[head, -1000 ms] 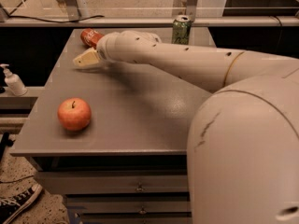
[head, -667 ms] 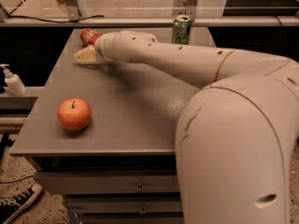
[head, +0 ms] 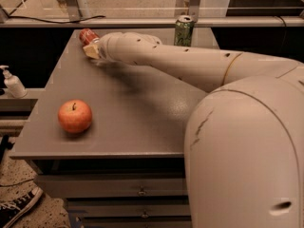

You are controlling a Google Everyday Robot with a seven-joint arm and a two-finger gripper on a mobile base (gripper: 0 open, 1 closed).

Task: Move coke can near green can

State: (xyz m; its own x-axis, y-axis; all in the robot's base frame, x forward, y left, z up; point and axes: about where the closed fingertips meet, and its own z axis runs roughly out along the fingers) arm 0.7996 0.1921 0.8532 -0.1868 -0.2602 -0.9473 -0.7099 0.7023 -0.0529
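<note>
The coke can [head: 87,34] is red and lies tilted at the far left corner of the grey table [head: 142,108]. The green can [head: 183,31] stands upright at the table's far edge, right of centre. My gripper [head: 92,50] is at the end of the white arm, right beside the coke can and touching or nearly touching it. Only a pale fingertip shows past the wrist. The arm spans the table from the lower right to the far left.
A red-orange apple [head: 75,116] sits near the table's front left. A white pump bottle [head: 13,82] stands on a ledge left of the table. A metal rail runs behind the table. Drawers are under the tabletop.
The gripper has moved farther toward the far left corner, closing in on the coke can. The coke can has shifted slightly; the green can and apple have not moved.
</note>
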